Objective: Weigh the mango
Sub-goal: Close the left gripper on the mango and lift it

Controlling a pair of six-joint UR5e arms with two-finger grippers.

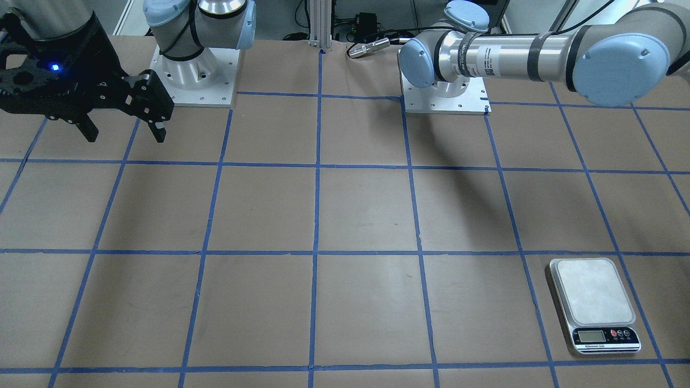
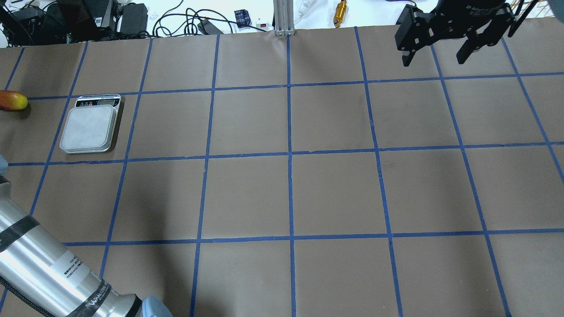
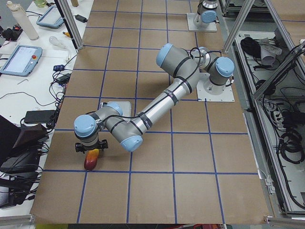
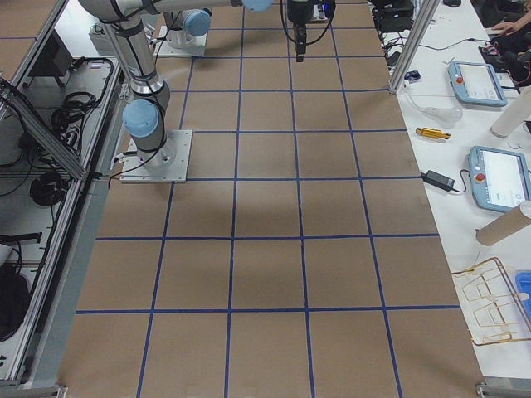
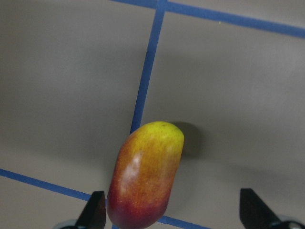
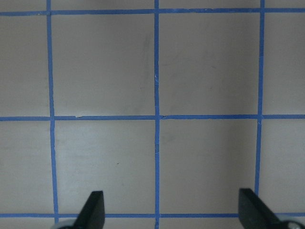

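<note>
The mango (image 5: 145, 174) lies on the worktop close to its left edge, near the scale (image 2: 90, 127). The left gripper (image 5: 172, 212) hangs over it, fingers spread wide on either side, not gripping. The right gripper (image 2: 434, 60), fingers likewise released, hangs above the right end

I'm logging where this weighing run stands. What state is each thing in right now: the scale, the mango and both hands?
scale: platform bare; display too small to read.
mango: lying beside the scale, apart from it, not gripped.
left hand: open, above the mango, holding nothing.
right hand: open, empty, far from the scale.
</note>
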